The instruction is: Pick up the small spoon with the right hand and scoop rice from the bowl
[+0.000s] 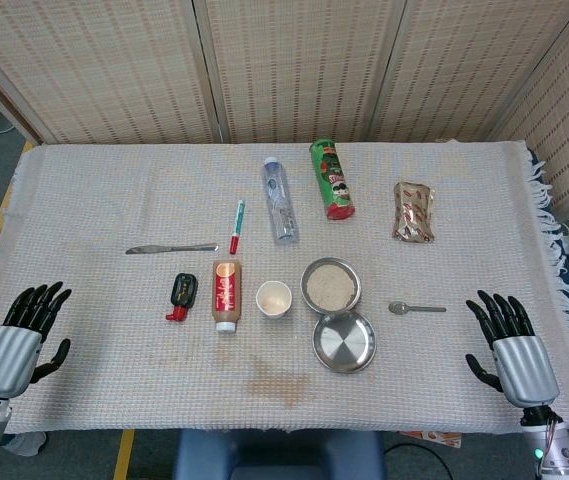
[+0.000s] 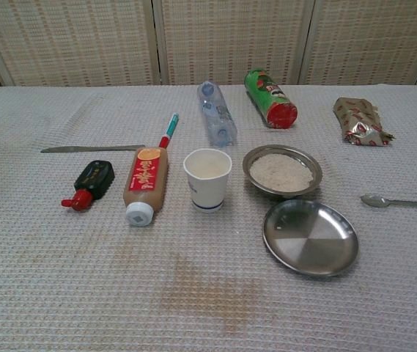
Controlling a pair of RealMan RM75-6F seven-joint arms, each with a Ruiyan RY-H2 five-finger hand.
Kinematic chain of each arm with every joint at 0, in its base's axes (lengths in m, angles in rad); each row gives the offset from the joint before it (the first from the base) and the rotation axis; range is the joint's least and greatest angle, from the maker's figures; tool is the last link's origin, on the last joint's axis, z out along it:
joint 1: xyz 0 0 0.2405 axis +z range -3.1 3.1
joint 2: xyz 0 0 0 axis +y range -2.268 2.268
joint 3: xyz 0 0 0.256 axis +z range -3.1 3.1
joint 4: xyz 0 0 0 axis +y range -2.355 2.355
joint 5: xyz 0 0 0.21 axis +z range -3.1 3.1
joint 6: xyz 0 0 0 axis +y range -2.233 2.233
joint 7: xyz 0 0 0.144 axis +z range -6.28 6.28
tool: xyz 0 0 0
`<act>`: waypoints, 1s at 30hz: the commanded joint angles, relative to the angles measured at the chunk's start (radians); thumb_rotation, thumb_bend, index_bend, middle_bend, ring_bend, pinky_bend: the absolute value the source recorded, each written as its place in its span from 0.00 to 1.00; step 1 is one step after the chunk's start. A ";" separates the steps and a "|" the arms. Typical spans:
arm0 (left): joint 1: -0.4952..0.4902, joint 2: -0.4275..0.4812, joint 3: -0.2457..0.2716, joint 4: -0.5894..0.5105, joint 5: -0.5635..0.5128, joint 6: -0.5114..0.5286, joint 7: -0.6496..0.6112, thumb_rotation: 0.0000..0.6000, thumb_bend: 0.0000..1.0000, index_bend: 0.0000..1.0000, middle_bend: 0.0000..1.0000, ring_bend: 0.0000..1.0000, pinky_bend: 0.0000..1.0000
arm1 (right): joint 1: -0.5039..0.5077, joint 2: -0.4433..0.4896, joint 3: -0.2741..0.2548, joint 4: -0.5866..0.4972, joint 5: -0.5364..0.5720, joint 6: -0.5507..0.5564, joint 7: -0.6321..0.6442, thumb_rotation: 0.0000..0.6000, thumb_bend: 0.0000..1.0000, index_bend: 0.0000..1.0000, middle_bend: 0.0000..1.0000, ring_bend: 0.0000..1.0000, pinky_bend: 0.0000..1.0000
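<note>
Lying flat on the cloth-covered bench (image 1: 84,200), the small spoon (image 1: 416,308) points its handle toward the right edge, its bowl end just right of the bowl (image 1: 331,285) of rice and apart from it. The right robot hand (image 1: 509,345) hovers above the cloth near the front right corner, palm down, fingers apart and holding nothing; it sits near the spoon handle without touching it. The left robot hand (image 1: 22,338) hovers over the front left corner, fingers likewise spread and empty. Neither hand appears in the chest view.

The bowl holds pale rice, and an empty steel plate (image 2: 310,236) lies just in front of it, rims close together. A paper cup (image 2: 208,178) stands upright left of the bowl. Further left lie a brown sauce bottle (image 2: 146,182) and a small black bottle with a red cap (image 2: 91,182). Behind these lie a table knife (image 2: 91,149), a red-and-teal pen (image 2: 168,130), a clear water bottle (image 2: 215,111), a green crisp tube (image 2: 270,97) and a foil snack packet (image 2: 360,122).
</note>
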 commanded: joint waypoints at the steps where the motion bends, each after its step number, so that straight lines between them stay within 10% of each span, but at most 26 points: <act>1: 0.001 -0.001 0.001 -0.002 -0.001 -0.001 0.002 1.00 0.43 0.00 0.00 0.00 0.08 | 0.001 -0.004 0.002 0.005 0.005 -0.005 -0.003 1.00 0.19 0.14 0.04 0.00 0.00; 12: 0.001 -0.003 0.008 -0.015 0.004 -0.008 0.023 1.00 0.44 0.00 0.00 0.00 0.08 | 0.041 -0.029 0.047 0.030 0.087 -0.088 0.000 1.00 0.19 0.27 0.04 0.00 0.00; 20: -0.017 0.003 0.019 -0.019 0.002 -0.055 -0.015 1.00 0.44 0.00 0.00 0.00 0.10 | 0.222 -0.123 0.148 0.160 0.314 -0.422 -0.044 1.00 0.23 0.52 0.08 0.00 0.00; 30: -0.022 0.011 0.023 -0.015 0.001 -0.065 -0.039 1.00 0.44 0.00 0.00 0.00 0.10 | 0.306 -0.225 0.162 0.288 0.391 -0.527 -0.081 1.00 0.26 0.51 0.08 0.00 0.00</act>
